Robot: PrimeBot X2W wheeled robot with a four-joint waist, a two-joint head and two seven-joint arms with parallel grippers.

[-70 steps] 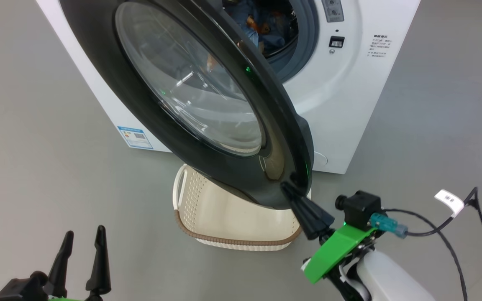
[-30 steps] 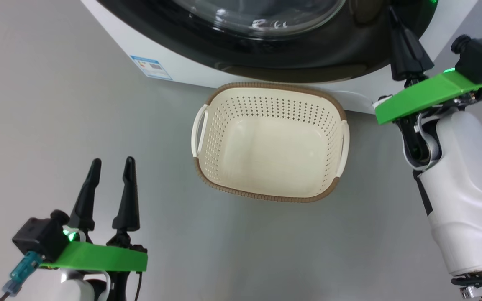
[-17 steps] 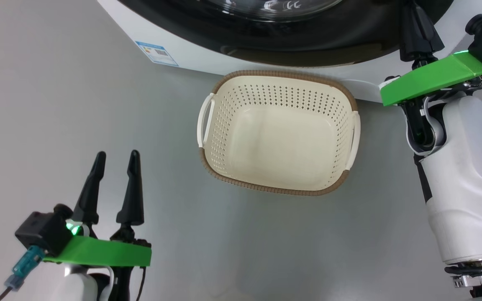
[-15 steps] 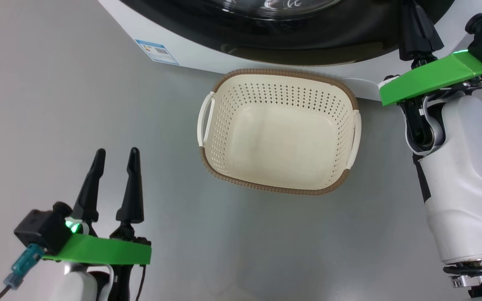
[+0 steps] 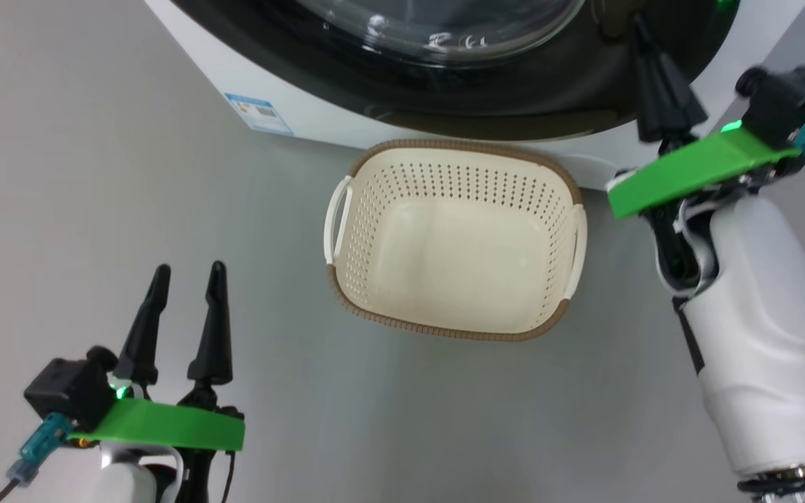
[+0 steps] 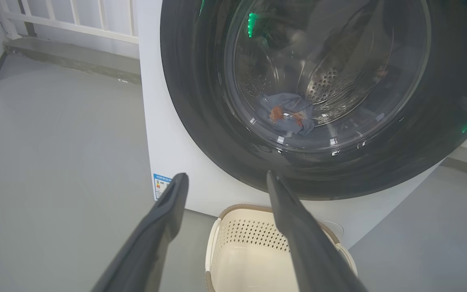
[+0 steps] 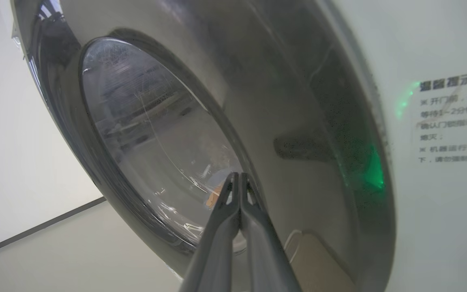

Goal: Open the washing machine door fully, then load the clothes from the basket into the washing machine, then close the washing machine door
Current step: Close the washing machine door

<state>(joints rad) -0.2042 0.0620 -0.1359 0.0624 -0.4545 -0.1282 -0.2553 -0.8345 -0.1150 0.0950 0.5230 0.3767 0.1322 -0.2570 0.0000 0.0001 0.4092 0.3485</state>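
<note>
As the basket sits empty and the washing machine door looks shut, little seems left, right gripper fingers pressed together, left gripper fingers spread.

Noted left gripper at 6 o'clock, fingers spread wide apart. Recorded the washing machine door from 12 to 3 o'clock, black rim close against the white washing machine; latching not determinable. Sighted the clothes through the glass, just off centre toward 2 o'clock. Logged the basket at 6 o'clock below the door, blue label at 8 o'clock.
</note>
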